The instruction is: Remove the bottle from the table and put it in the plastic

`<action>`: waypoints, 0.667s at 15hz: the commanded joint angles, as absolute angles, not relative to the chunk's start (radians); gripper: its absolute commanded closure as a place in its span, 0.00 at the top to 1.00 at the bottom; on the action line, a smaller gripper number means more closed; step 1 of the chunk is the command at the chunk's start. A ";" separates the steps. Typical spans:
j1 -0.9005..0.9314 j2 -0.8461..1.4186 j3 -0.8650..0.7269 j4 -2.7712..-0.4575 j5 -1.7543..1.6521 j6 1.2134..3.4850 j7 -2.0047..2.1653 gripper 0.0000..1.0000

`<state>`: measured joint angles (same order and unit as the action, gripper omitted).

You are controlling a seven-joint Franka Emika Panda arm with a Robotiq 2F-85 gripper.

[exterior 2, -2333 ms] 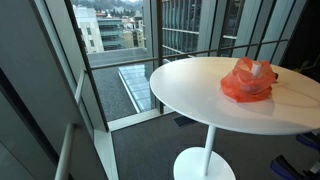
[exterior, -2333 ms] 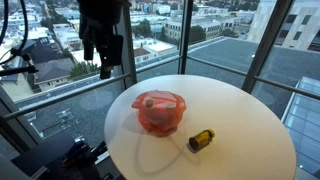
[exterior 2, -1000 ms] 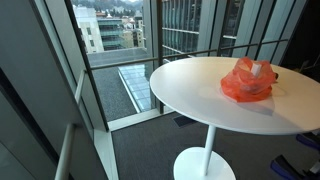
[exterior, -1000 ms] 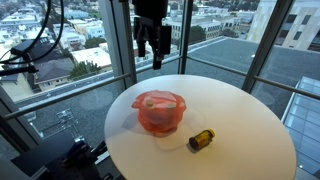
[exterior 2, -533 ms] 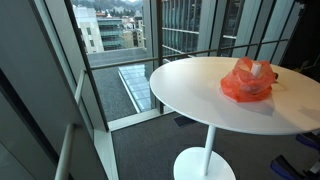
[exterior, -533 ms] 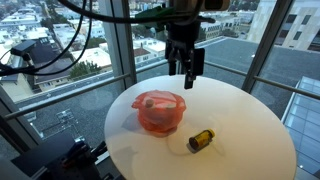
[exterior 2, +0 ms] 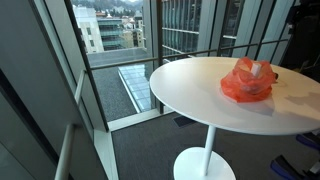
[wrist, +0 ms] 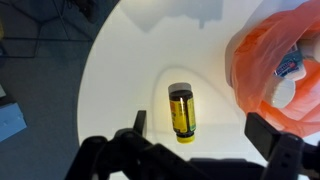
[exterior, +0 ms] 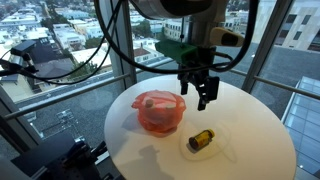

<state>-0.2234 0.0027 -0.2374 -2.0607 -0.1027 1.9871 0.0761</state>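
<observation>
Hovering with gripper (exterior: 206,97) wide open, nothing held. Straight below: amber bottle (wrist: 181,112) on its side on white table (exterior: 250,125), beside red plastic bag (exterior: 160,112), long axis crosswise to closing line.

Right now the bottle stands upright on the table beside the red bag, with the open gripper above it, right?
Not quite: the bottle lies on its side, not upright, as the wrist view shows. The rest holds: it is on the table beside the red bag, apart from it, with the open gripper above it.
</observation>
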 commanded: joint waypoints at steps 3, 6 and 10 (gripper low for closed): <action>-0.226 0.018 -0.236 -2.042 -0.102 1.984 0.073 1.00; -0.226 0.028 -0.236 -2.032 -0.104 1.984 0.089 1.00; -0.224 0.126 -0.234 -1.982 -0.091 1.998 0.115 1.00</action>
